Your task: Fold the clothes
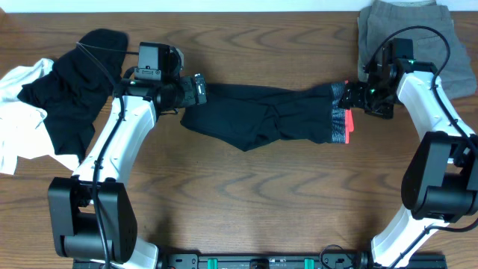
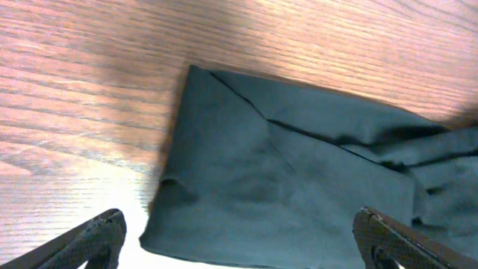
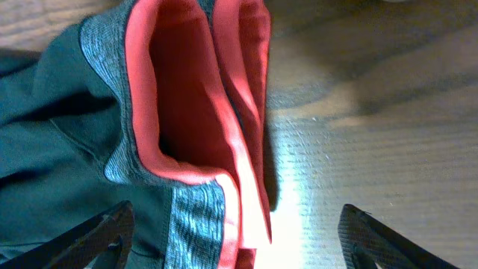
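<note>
While two white-and-black robot arms reach in from the six o'clock edge of a wood-grain desk point(image 1: 246, 202), clothes lie in a band across its upper half. At the far nine o'clock side a crumpled white T-shirt point(image 1: 16, 112) runs off the edge of view. A plain black garment point(image 1: 75, 93) lies heaped beside it, overlapping its right part. Next, toward ten o'clock from the centre, the left tool point(image 1: 202, 90) hangs over the leg end of the long black trousers point(image 1: 261, 116). Its wrist camera shows its two fingers point(image 2: 93, 239) standing wide apart at the bottom corners of the view. The leg end lies flat on the desk between and beyond them, with nothing clamped. The trousers stretch across the centre of the desk from the left tool to the right one, creased and bunched in the middle. At their three o'clock end is the grey-and-coral-red waistband point(image 1: 341, 123). The right tool point(image 1: 357, 97) sits at the waistband's twelve o'clock corner. Its wrist view shows the fingers point(image 3: 93, 239) apart, with the coral lining gaping open between them and bare desk to its right; no cloth is pinched. At the one o'clock corner, behind the right arm, grey-khaki shorts point(image 1: 418, 30) lie flat.
</note>
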You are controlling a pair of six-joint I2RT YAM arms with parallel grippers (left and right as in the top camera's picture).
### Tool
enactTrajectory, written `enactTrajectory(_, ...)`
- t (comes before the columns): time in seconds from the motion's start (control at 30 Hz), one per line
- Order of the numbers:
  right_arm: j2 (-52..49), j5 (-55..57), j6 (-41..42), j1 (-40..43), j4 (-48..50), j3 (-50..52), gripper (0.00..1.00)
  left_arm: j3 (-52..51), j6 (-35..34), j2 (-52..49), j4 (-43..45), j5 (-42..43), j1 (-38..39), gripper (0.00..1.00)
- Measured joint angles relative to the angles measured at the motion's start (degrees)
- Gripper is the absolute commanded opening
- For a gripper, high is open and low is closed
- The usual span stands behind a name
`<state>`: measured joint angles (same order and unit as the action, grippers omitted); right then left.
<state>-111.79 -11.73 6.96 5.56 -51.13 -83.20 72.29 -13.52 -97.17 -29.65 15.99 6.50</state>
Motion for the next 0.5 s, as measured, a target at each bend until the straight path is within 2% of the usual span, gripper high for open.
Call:
enactTrajectory(0.2,-2.7,-6.4,-1.1,0.2,2.3,0.0,0.63,0.0,0.0,0.0,-0.1,-1.4,0.0,0.98)
enactTrajectory(0.37,-6.9,-10.6,-1.4,0.2,2.6,0.0,0.57,0.0,0.0,0.0,-0.6,-1.6,0.0,0.98)
enactTrajectory(0.5,-7.3,-11.7,-1.4,0.2,2.6,0.0,0.56,0.0,0.0,0.0,-1.1,-1.7,0.0,0.98)
